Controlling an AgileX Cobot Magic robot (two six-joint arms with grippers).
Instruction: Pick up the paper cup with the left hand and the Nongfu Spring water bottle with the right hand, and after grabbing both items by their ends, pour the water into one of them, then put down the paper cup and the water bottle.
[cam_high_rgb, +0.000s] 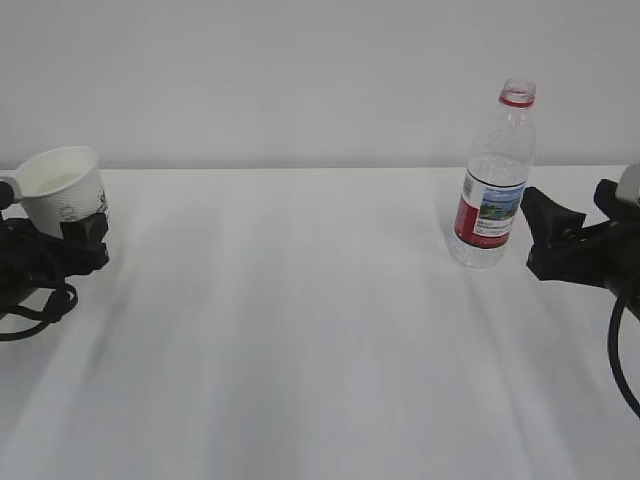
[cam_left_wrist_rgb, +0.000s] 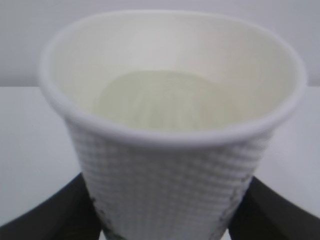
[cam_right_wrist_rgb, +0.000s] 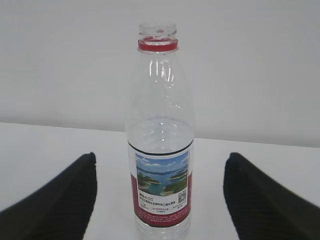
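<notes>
The paper cup (cam_high_rgb: 62, 190) is at the far left, leaning slightly, its lower part between the black fingers of my left gripper (cam_high_rgb: 85, 232). In the left wrist view the cup (cam_left_wrist_rgb: 170, 170) fills the frame, and both fingers of the left gripper (cam_left_wrist_rgb: 162, 220) press against its sides. Faintly yellowish water (cam_left_wrist_rgb: 160, 102) lies in its bottom. The Nongfu Spring water bottle (cam_high_rgb: 492, 180) stands upright and uncapped on the table at the right. My right gripper (cam_high_rgb: 545, 225) is open just to its right. In the right wrist view the bottle (cam_right_wrist_rgb: 160, 150) stands ahead of the right gripper (cam_right_wrist_rgb: 161, 170), touching neither finger.
A white table (cam_high_rgb: 300, 320) runs from the cup to the bottle, with a plain pale wall behind it. Black cables hang from both arms at the left and right edges.
</notes>
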